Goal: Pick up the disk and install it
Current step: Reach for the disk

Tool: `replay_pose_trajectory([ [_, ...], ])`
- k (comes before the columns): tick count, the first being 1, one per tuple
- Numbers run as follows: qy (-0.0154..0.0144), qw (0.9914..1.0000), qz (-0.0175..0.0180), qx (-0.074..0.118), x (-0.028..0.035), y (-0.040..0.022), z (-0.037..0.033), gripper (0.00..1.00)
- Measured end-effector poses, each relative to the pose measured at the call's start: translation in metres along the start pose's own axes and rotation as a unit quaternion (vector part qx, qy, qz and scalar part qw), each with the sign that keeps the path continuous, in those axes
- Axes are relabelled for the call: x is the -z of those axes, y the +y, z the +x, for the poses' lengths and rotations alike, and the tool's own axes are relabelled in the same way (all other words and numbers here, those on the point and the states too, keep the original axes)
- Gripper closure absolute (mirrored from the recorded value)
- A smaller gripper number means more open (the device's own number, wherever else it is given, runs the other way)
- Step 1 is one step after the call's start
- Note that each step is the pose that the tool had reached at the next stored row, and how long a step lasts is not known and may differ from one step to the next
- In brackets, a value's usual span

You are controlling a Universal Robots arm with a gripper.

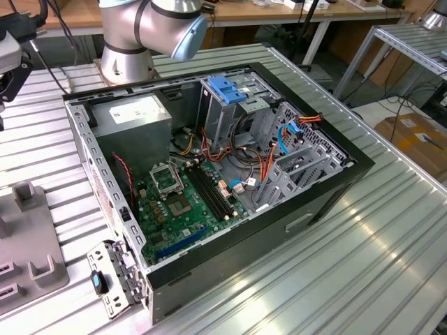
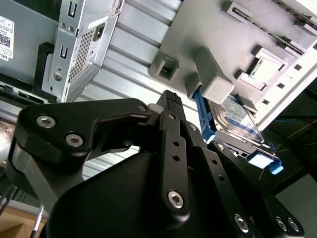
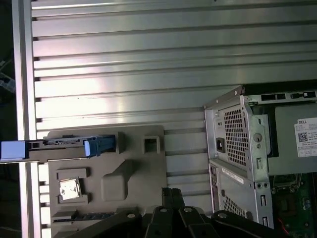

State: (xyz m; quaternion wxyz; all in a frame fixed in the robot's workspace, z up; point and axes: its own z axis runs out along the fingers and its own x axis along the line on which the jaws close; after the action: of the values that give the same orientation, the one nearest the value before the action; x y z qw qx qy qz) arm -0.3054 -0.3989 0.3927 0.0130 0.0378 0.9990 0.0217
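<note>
Gripper [image 2: 171,101] – black body up close in both wrist views [image 3: 171,194]; clenched or released, cannot tell. It points toward the grey holder [image 2: 198,29], near it and not touching the disk [image 2: 237,115]. The disk stands on edge in a slot at the holder's end, with its light-blue frame against a grey block; in the first wrist view it shows edge-on [image 3: 64,144] and overhangs the holder [image 3: 129,168]. The holder lies on the ribbed metal table [image 3: 148,59]. Beyond it is the computer case [image 3: 233,139] – in the exterior view it lies open [image 1: 328,202], with power supply [image 1: 133,115], motherboard [image 1: 181,202] and blue latch [image 1: 227,87] inside. The arm [image 1: 133,35] stands behind the case.
</note>
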Motion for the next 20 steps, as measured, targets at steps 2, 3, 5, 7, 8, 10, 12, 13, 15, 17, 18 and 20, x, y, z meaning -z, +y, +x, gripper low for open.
replay_pose_trajectory([
  [2, 0.0, 1.0, 0.0, 0.0, 0.0, 0.0, 0.0001, 0.89],
  [3, 0.0, 1.0, 0.0, 0.0, 0.0, 0.0, 0.0001, 0.89],
  [5, 0.0, 1.0, 0.0, 0.0, 0.0, 0.0, 0.0002, 0.89],
  [7, -0.0001, 1.0, 0.0, 0.0, 0.0, 0.0, 0.0002, 0.89],
  [8, 0.0, 1.0, 0.0, 0.0, 0.0, 0.0, 0.0002, 0.89],
  [10, 0.0, 1.0, 0.0, 0.0, 0.0, -0.0001, 0.0006, 0.89],
  [12, 0.0, 1.0, 0.0, 0.0, 0.0001, -0.0002, 0.0026, 0.89],
  [13, 0.0, 1.0, 0.0, 0.0, 0.0001, -0.0003, 0.0042, 0.89],
  [15, 0.0, 1.0, 0.0, 0.0, 0.0002, -0.0006, 0.0076, 0.89],
  [17, -0.0001, 1.0, 0.0, 0.0, 0.0003, -0.001, 0.0127, 0.89],
  [18, 0.0, 1.0, 0.0, 0.0, 0.0004, -0.0012, 0.0154, 0.89],
  [20, -0.0001, 1.0, 0.0, 0.0, 0.0004, -0.0014, 0.0179, 0.89],
])
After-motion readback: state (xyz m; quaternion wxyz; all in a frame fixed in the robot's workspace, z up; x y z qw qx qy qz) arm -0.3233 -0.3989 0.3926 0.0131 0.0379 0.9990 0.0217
